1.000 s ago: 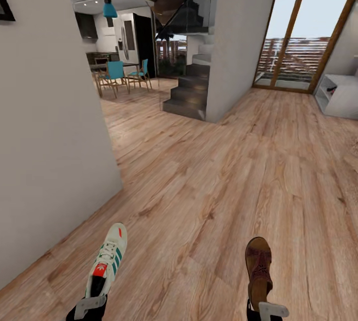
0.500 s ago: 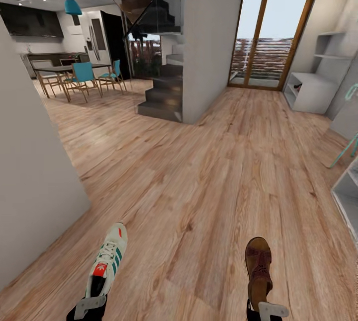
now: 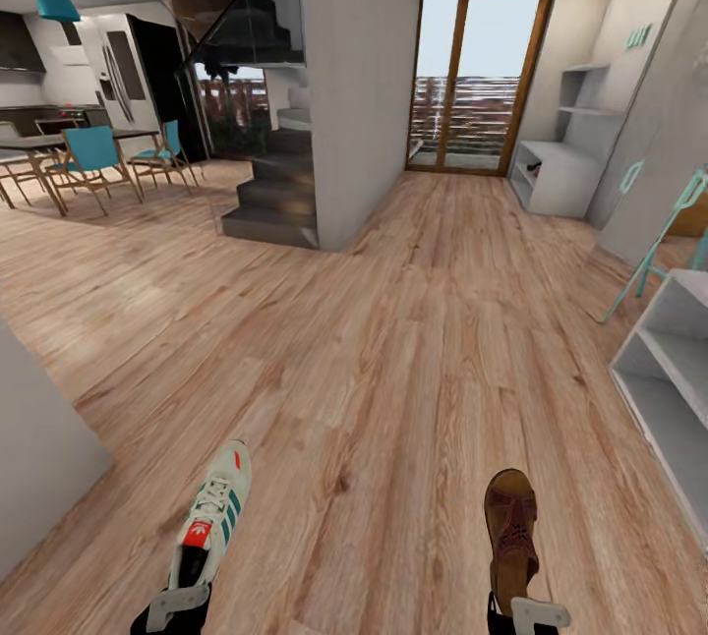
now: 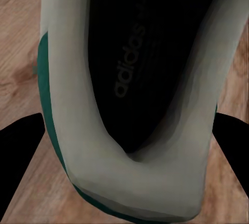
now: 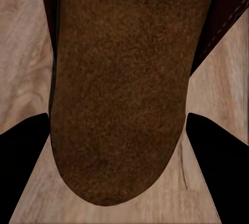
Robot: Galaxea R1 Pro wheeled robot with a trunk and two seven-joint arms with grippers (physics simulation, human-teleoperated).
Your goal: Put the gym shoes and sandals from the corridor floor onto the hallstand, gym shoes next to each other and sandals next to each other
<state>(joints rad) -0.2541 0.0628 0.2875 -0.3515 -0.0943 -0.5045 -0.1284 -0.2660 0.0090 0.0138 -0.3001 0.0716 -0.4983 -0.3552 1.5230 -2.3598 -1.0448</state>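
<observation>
Between the left gripper's (image 3: 179, 606) clamped jaws sits a white gym shoe (image 3: 211, 514) by its heel, the right gripper (image 3: 531, 612) likewise grasps a brown sandal (image 3: 512, 537), both held above the corridor floor (image 3: 413, 340), hallstand (image 3: 565, 163) far ahead.

I saw a white gym shoe (image 3: 212, 515) with green side stripes and a red tongue patch; its insole looked black with grey lettering. Right of the gym shoe, the sandal (image 3: 512, 537) was dark brown, its footbed tan-brown. The corridor floor (image 3: 393, 340) showed light brown wood grain. Far beyond the gym shoe stood teal chairs (image 3: 93, 151).
</observation>
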